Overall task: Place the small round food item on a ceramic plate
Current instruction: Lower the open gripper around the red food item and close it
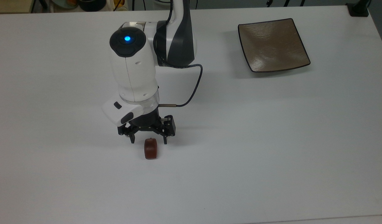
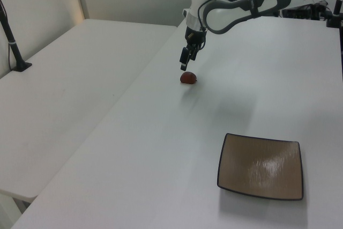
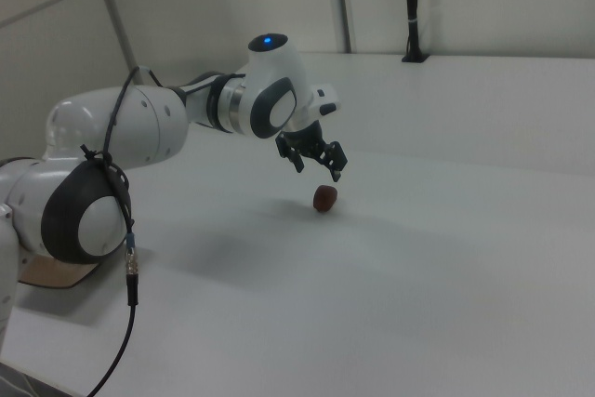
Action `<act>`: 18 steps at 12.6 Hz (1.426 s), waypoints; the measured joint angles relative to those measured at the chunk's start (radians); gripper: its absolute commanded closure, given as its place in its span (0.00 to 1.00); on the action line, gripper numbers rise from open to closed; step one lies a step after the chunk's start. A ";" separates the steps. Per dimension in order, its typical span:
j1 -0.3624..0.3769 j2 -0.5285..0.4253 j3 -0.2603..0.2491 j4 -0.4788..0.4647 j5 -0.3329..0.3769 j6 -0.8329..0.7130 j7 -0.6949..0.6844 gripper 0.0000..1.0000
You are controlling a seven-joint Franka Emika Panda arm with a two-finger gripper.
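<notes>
The broad white table (image 1: 272, 140) runs past the frame on the top view's left and bottom, so its edges there are cut off; in the left view a second white table (image 2: 64, 100) adjoins it along a seam. The white and grey robot arm (image 1: 133, 71) reaches across from the far side, its base out of frame in the top view and its wrist housing hiding part of the black two-finger gripper (image 1: 149, 142). The square, shallow, glossy taupe-brown ceramic plate (image 1: 273, 45) with its thin dark rim lies well apart from the gripper, up and toward the top view's right, close to the far table edge (nothing rests on it). Bare tabletop lies between gripper and plate. The gripper's fingers are spread apart and grasp nothing; they hang just above the small glossy reddish-brown round food item (image 1: 151, 148), which sits on the table directly beneath them. In the right view a gap shows between fingertips and food item (image 3: 324, 198).
</notes>
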 measured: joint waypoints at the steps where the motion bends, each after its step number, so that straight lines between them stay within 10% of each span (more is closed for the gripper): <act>1: 0.000 0.006 0.000 0.000 0.000 0.007 0.000 0.00; 9: 0.004 0.055 0.002 -0.016 -0.017 0.103 0.000 0.03; 18: 0.013 0.076 0.008 -0.028 -0.056 0.116 0.000 0.63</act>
